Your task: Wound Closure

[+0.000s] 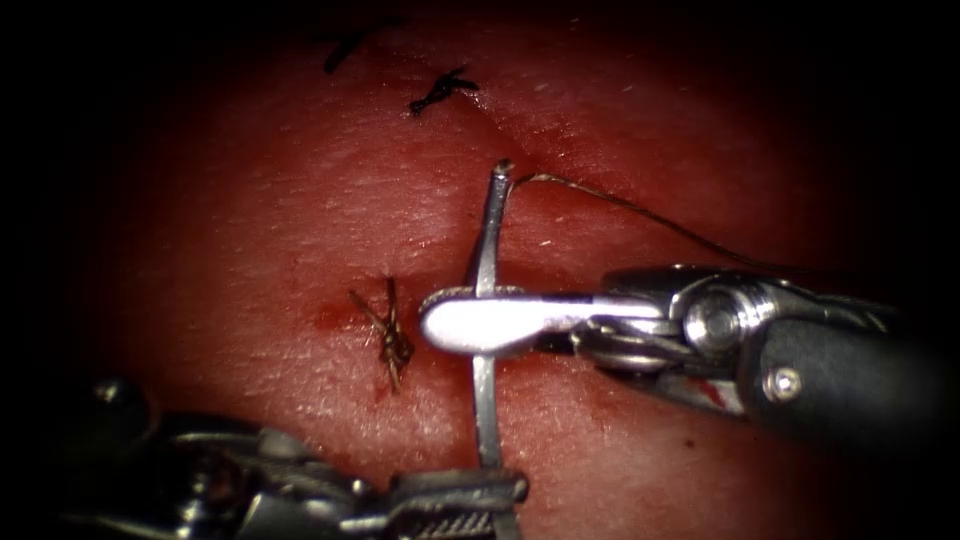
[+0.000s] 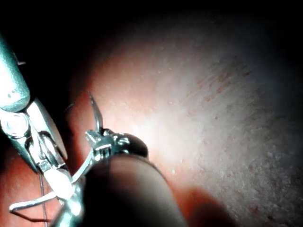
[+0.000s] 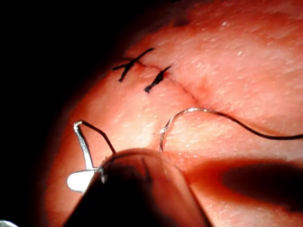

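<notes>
The curved needle (image 1: 487,240) stands free above the tissue (image 1: 250,220), not in it, just right of a knotted stitch (image 1: 392,338). My right tool (image 1: 470,322) is shut on the needle near the middle of its curve. My left tool (image 1: 470,500) reaches in from below and grips the same needle near its pointed end. The left wrist view shows the needle tip (image 2: 94,111) poking out past the left jaws, with the right tool (image 2: 47,172) beside them. Thread (image 1: 640,212) runs from the needle's blunt end away to the right over the tissue; the thread (image 3: 227,118) also lies slack in the right wrist view.
Two dark stitches with cut ends (image 1: 443,92) (image 1: 345,48) sit farther up along the cut (image 3: 184,90). Red fluid stains the tissue around the knotted stitch. The right tool's shaft (image 1: 850,380) crosses the right side.
</notes>
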